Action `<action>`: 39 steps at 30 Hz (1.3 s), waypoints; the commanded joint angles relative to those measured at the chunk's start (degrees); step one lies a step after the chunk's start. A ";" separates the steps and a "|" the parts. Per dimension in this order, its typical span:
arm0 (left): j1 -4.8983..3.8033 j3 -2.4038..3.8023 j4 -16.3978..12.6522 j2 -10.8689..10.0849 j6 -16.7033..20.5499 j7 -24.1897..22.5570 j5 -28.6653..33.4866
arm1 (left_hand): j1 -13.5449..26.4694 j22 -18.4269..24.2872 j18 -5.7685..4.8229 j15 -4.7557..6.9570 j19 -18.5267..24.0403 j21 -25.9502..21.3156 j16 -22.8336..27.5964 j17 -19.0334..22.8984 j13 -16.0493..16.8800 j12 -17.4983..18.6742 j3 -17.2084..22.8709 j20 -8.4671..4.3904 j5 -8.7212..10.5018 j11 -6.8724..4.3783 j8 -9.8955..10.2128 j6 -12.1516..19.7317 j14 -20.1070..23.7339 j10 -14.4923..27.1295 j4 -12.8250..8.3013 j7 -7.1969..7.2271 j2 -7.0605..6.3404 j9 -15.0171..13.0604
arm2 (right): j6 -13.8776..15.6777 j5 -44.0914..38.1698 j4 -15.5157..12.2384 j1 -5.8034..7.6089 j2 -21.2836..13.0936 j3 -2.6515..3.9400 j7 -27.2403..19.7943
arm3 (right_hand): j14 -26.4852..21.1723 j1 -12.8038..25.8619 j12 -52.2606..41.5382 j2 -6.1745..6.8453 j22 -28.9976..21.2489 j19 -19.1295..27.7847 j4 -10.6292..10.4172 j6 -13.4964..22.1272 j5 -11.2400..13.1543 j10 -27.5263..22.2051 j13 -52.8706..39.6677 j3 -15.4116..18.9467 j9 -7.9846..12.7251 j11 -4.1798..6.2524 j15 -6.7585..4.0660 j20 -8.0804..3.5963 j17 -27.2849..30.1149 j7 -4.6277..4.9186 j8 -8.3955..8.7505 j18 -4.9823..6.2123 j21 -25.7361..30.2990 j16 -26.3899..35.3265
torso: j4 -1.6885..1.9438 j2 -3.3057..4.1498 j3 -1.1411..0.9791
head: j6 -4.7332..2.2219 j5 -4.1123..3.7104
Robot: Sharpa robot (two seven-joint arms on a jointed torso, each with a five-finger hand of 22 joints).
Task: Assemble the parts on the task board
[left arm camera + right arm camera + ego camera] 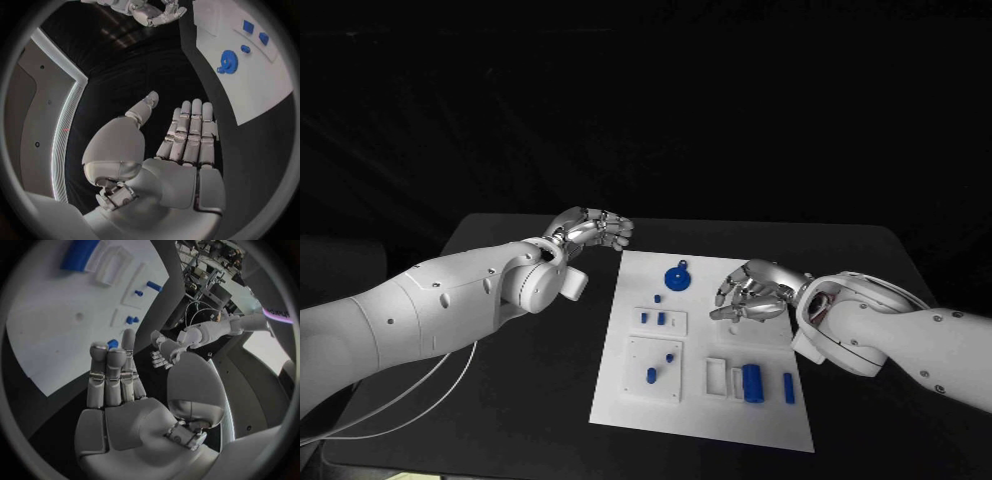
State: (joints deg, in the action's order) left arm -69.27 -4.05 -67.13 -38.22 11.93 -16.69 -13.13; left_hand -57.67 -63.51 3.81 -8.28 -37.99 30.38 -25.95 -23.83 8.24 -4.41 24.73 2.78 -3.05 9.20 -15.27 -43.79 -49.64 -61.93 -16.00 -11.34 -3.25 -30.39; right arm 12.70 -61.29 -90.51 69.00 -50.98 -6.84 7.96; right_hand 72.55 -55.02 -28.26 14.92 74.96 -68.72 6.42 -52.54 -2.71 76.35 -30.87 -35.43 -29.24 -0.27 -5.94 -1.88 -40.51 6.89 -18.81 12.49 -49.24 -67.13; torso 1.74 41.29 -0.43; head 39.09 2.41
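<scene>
Task board point(711, 400) lies white in the middle of the black table point(488, 420), its long side running away from the robot. Left hand point(593, 230) hovers over bare tabletop just beside the board's far left corner — its wrist view shows the fingers point(190, 132) straight and side by side, thumb apart, nothing in them. Right hand point(757, 293) hangs over the board's right edge near the far end, fingers loosely curved and holding nothing. Just beside it sits a round blue part point(678, 277) — disc-like, lying flat on the board. Nearer the robot, a thick blue cylinder lies on its side beside white frames, with a slim blue bar point(789, 388) just to its right.
</scene>
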 commanded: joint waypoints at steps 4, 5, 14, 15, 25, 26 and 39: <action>1.04 0.00 0.65 0.66 -1.21 -1.09 0.29 | 0.41 -0.09 0.81 -0.14 -0.50 -0.22 0.11 -0.08 -0.02 -0.24 0.01 -0.05 0.18 -0.09 -0.28 -0.37 -0.37 -0.38 0.24 0.00 0.03 -0.06 | -11.55 8.96 0.62 0.01 -2.18 -0.04 6.47 | 1.29 -0.14 -15.70 -2.07 0.90 -1.34 -1.87 -0.76 -0.16 -6.62 -14.50 0.19 -1.17 0.63 -0.62 -0.41 -1.91 -0.64 -0.41 2.51 -1.34 -2.58 | -0.11 -0.93 -0.69 | -0.31 -2.46; 1.36 0.00 0.87 0.77 -1.28 -1.15 0.29 | 0.43 -0.09 0.81 -0.14 -0.51 -0.22 0.11 -0.09 -0.02 -0.24 0.00 -0.05 0.18 -0.09 -0.29 -0.38 -0.38 -0.39 0.25 0.00 0.04 -0.06 | -11.60 9.13 0.31 0.01 -2.68 -0.09 7.80 | 1.44 -0.21 -19.31 -2.27 1.05 -1.92 -2.52 -1.11 -0.14 -7.59 -17.66 -0.51 -1.56 0.82 -0.82 -0.61 -3.03 -0.93 -0.56 2.51 -1.89 -3.81 | -0.23 -1.14 -0.84 | -0.21 -2.89; 3.21 -0.04 1.81 1.84 -2.03 -1.43 0.34 | 0.74 -0.18 0.79 -0.09 -0.59 -0.25 0.13 -0.22 -0.03 -0.36 -0.13 -0.08 0.18 -0.20 -0.43 -0.55 -0.51 -0.65 0.35 0.07 0.12 -0.06 | -18.70 9.79 -1.57 0.01 -5.26 -0.90 18.06 | 1.49 2.69 -29.20 -4.23 1.41 -3.14 -4.89 -1.21 -0.11 -7.92 -25.69 -0.58 -2.73 0.89 -1.00 -1.09 -7.12 -1.16 -0.43 2.51 -4.45 -7.74 | -0.58 -2.49 -1.53 | 0.38 -4.67; 3.37 -0.04 1.89 1.94 -2.27 -1.56 0.34 | 0.83 -0.20 0.79 -0.09 -0.60 -0.26 0.14 -0.24 -0.04 -0.36 -0.18 -0.08 0.18 -0.21 -0.44 -0.57 -0.52 -0.68 0.37 0.08 0.11 -0.06 | -19.09 9.79 -1.85 0.01 -5.50 -1.01 18.85 | 1.31 3.00 -30.47 -4.16 1.41 -3.15 -4.82 -1.23 -0.13 -8.24 -26.82 -0.55 -2.89 0.91 -0.96 -1.19 -7.66 -1.11 -0.40 2.51 -4.82 -8.14 | -0.63 -2.65 -1.60 | 0.51 -4.84; 3.97 -0.07 0.98 1.47 -3.01 -3.03 0.36 | 3.35 -0.39 0.70 -0.13 -0.45 -0.60 0.54 -0.52 -0.32 -0.19 -1.53 -0.11 0.22 -0.14 -0.44 -0.36 -0.37 -0.56 0.81 0.05 -1.55 0.11 | -17.17 7.53 -3.77 -0.02 -6.42 -4.00 23.02 | 0.58 6.80 -34.32 -3.57 1.25 -2.52 -6.37 -1.42 -0.14 -10.10 -30.75 -1.16 -4.17 0.96 -0.95 -1.63 -9.95 -1.12 -0.23 2.51 -6.65 -8.85 | -0.76 -3.97 -1.71 | 1.86 -6.59; 3.96 -0.06 0.68 1.22 -3.11 -3.10 0.36 | 3.53 -0.41 0.70 -0.14 -0.41 -0.65 0.60 -0.53 -0.36 -0.15 -1.61 -0.11 0.22 -0.12 -0.43 -0.32 -0.32 -0.50 0.83 0.05 -1.71 0.12 | -16.86 6.89 -3.88 -0.05 -6.36 -4.12 23.20 | 0.59 7.23 -34.38 -3.22 1.24 -2.48 -6.65 -1.36 -0.13 -10.15 -30.84 -1.17 -4.23 0.95 -0.93 -1.64 -10.04 -1.10 -0.18 2.51 -6.73 -8.85 | -0.78 -4.09 -1.73 | 2.00 -6.67; 3.91 -0.06 -2.57 -0.53 -3.02 -2.86 0.33 | 6.08 -0.75 0.42 -1.14 1.97 -2.32 3.16 -0.40 -1.48 0.54 -0.93 0.81 0.21 0.25 -0.12 0.90 3.00 1.80 2.45 -0.07 -3.81 0.54 | -14.12 1.57 -3.45 -1.61 -4.43 -4.96 24.47 | 0.65 10.30 -34.67 -0.04 1.06 -2.21 -9.99 -0.39 -0.10 -10.52 -31.44 -2.72 -4.83 0.67 -0.68 -1.87 -10.96 -0.81 0.63 2.51 -7.50 -8.56 | -0.69 -4.59 -1.84 | 2.95 -7.93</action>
State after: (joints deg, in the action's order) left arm -65.34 -4.14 -69.42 -38.77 9.76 -18.65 -13.11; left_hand -52.08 -64.20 3.95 -9.34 -36.44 28.29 -23.06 -24.26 6.80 -3.98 23.82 3.67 -3.05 9.41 -15.49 -43.25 -46.96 -60.48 -13.91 -11.40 -7.17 -29.91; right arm -2.24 -56.30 -94.03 67.64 -55.67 -11.75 31.31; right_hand 73.37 -45.19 -62.61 15.00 74.94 -70.92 -3.28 -53.05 -2.71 67.15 -62.23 -38.13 -33.99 1.03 -6.76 -3.30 -51.40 5.94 -18.34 12.44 -56.35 -75.63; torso 1.12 36.71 -2.28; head 41.98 -5.41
